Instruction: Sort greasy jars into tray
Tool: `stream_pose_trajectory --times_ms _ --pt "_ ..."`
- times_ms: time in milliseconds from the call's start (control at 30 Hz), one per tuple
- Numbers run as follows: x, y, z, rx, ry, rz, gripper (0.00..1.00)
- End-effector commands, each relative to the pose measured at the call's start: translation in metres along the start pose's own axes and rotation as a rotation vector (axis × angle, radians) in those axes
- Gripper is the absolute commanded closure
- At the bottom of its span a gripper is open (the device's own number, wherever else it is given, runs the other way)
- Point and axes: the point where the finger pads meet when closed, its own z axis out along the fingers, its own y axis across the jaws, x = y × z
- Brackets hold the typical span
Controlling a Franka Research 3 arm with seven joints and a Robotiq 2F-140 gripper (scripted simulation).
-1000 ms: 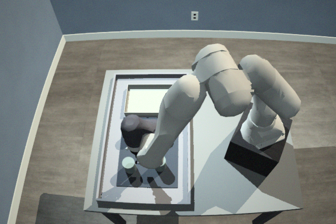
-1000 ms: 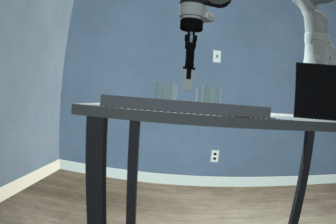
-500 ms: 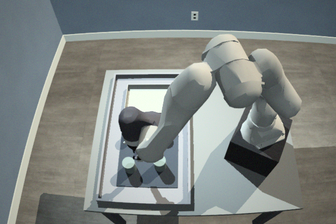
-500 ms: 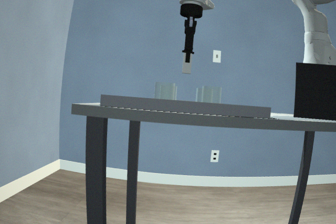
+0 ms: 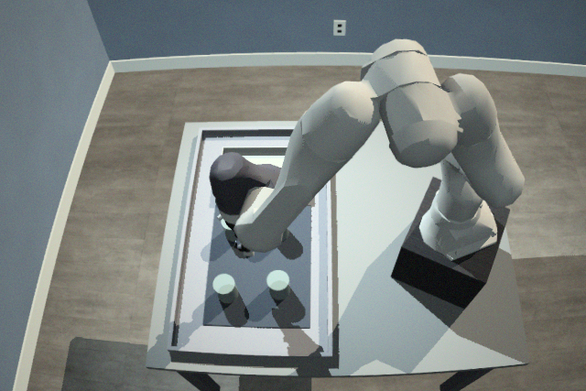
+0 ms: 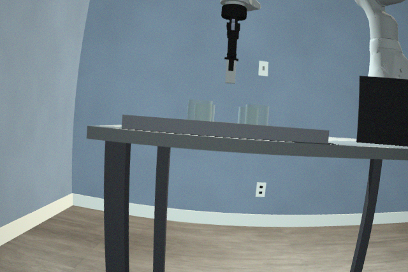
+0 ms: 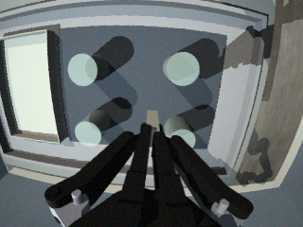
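My gripper (image 5: 244,252) (image 6: 230,76) (image 7: 151,118) is shut on a small pale item, its fingertips above the jars' height and over the mat (image 5: 302,277) (image 7: 151,47), among the four jars. All four jars stand upright, pale green, on the mat. Beyond the tray's side are two jars: one (image 5: 277,282) (image 7: 184,69) and another (image 5: 223,285) (image 7: 185,138). Nearer the tray are a third jar (image 7: 82,69) and a fourth jar (image 5: 225,226) (image 7: 88,133), partly hidden by the arm in the top view. The tray (image 5: 253,150) (image 7: 33,137) lies beside the mat with no jar seen in it. Grease cannot be seen.
A raised rim (image 5: 184,244) (image 6: 224,127) runs round the work area on the table (image 5: 369,197). The robot's black base block (image 5: 435,273) (image 6: 382,111) stands at the right. The arm hides part of the tray and mat in the top view.
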Motion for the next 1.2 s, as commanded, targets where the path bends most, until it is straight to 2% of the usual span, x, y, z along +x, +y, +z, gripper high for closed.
stream_pose_trajectory --times_ms 0,200,267,500,533,767,833,1133,1167 --pt "0.0 -0.03 -0.001 -0.001 0.0 -0.047 1.0" --pt "0.0 -0.08 -0.001 -0.001 0.0 -0.047 1.0" --pt "0.0 -0.08 -0.001 -0.001 0.0 -0.047 1.0" --pt "0.0 -0.138 -0.001 -0.001 0.0 -0.047 1.0" --pt "0.0 -0.138 -0.001 -0.001 0.0 -0.047 1.0" --pt "0.0 -0.138 0.033 -0.001 0.0 -0.047 1.0" --pt "0.0 -0.138 0.033 -0.001 0.0 -0.047 1.0" --pt "0.0 -0.138 0.076 -0.001 0.0 -0.047 1.0" --pt "0.0 -0.138 0.076 -0.001 0.0 -0.047 1.0"
